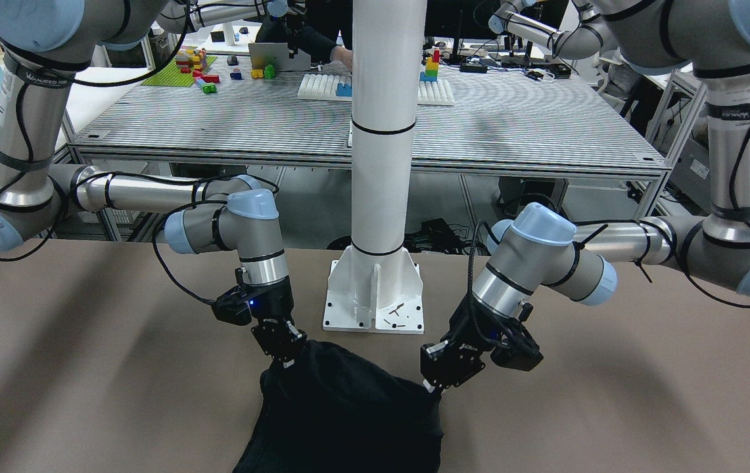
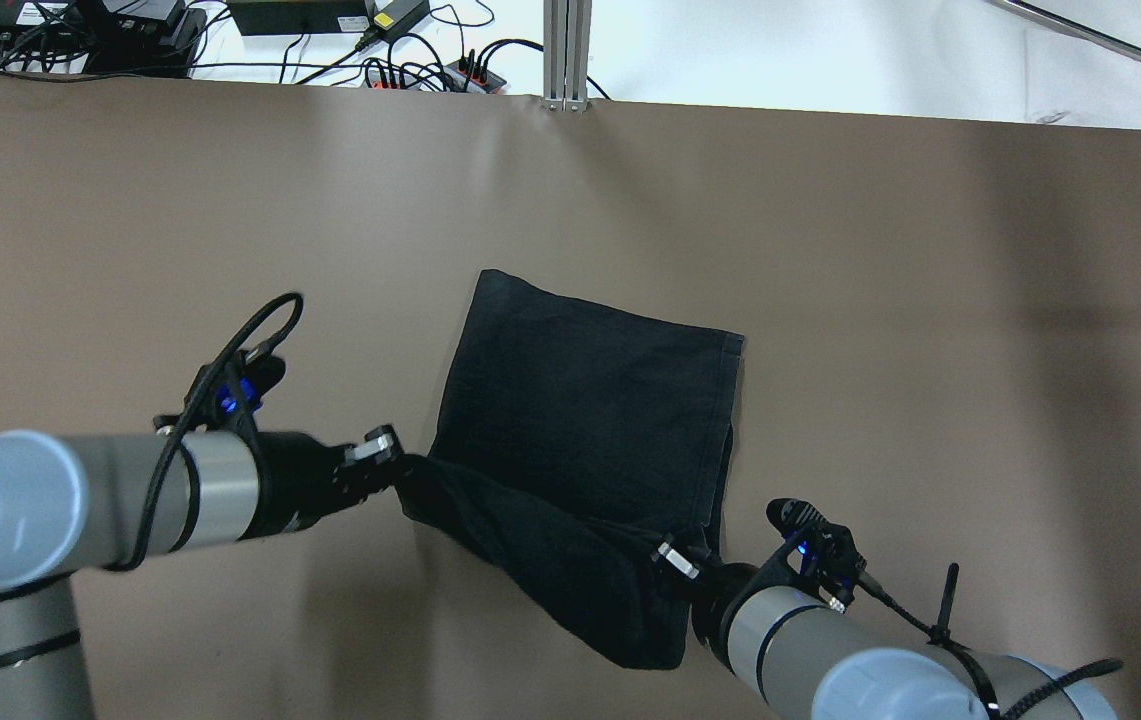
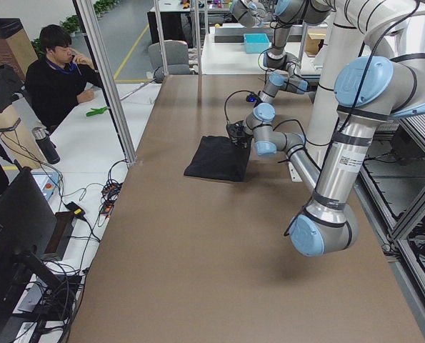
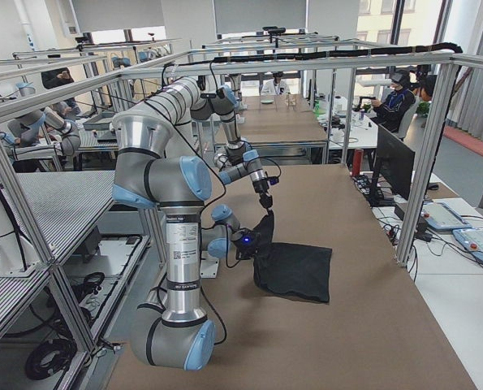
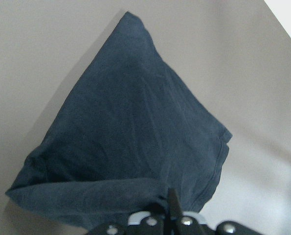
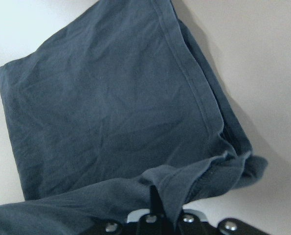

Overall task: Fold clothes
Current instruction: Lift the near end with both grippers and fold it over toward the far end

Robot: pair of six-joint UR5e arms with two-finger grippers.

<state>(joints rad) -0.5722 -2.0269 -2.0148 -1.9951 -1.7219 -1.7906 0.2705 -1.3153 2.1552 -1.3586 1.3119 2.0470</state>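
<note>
Soft matte black garment [image 2: 590, 400], hemmed; left fingers [image 2: 378, 447], right fingers [image 2: 678, 560] pinch corners

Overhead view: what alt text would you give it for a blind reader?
A black garment is pinched at its two near corners, that edge held above a brown table. The left gripper reaches in from the left, the right gripper from lower right.

Left claw [image 2: 398, 462], right claw [image 2: 667, 553] each pinch black garment [image 2: 580, 400], wrists raised.
</note>
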